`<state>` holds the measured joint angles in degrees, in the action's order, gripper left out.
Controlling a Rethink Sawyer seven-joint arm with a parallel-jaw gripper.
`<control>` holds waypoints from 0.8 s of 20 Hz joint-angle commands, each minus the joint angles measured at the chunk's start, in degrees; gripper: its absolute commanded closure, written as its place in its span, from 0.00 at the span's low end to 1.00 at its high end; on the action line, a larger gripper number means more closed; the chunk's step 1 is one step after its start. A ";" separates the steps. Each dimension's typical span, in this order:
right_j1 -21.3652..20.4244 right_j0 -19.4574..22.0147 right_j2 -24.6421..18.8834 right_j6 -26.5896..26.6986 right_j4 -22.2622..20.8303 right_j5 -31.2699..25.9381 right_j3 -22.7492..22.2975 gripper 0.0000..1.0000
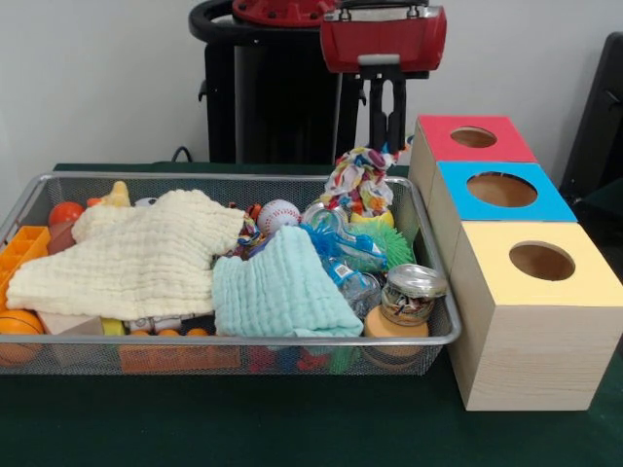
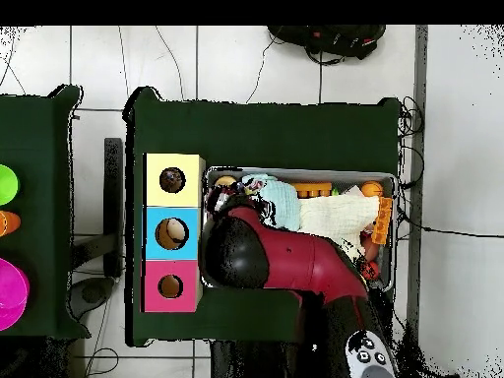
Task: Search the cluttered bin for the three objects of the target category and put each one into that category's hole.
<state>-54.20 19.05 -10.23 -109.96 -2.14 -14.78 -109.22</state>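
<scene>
The wire mesh bin (image 1: 243, 342) is full of clutter. One rope bundle (image 1: 360, 180) of white, red, blue and yellow strands stands above the clutter at the bin's far right corner. My gripper (image 1: 386, 144) hangs down at a slant over it. The fingers are close together and their tips meet the bundle's top strands. The blue-topped box's hole (image 1: 501, 189) is just to the right of the bundle. In the overhead view the arm's head (image 2: 236, 251) hides the gripper and bundle, at the bin's (image 2: 315, 173) end beside the blue hole (image 2: 172, 233). No other rope bundle shows clearly.
The red-topped box (image 1: 474, 137) and yellow-topped box (image 1: 541, 261) flank the blue one. In the bin lie a cream cloth (image 1: 136, 255), a mint cloth (image 1: 277, 292), a baseball (image 1: 279, 215), a green spiky ball (image 1: 394, 243), a jar (image 1: 414, 292) and orange balls (image 1: 18, 331).
</scene>
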 commanded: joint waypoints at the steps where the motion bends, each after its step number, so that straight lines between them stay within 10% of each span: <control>1: -0.62 -2.70 5.10 -16.98 6.25 -1.74 -4.11 1.00; 9: -0.47 -17.35 18.04 -23.30 10.63 -12.37 4.02 1.00; 16: 8.19 -24.47 23.39 -26.02 15.90 -6.19 7.82 1.00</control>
<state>-52.52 -1.78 6.31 -116.03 8.71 -17.71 -105.79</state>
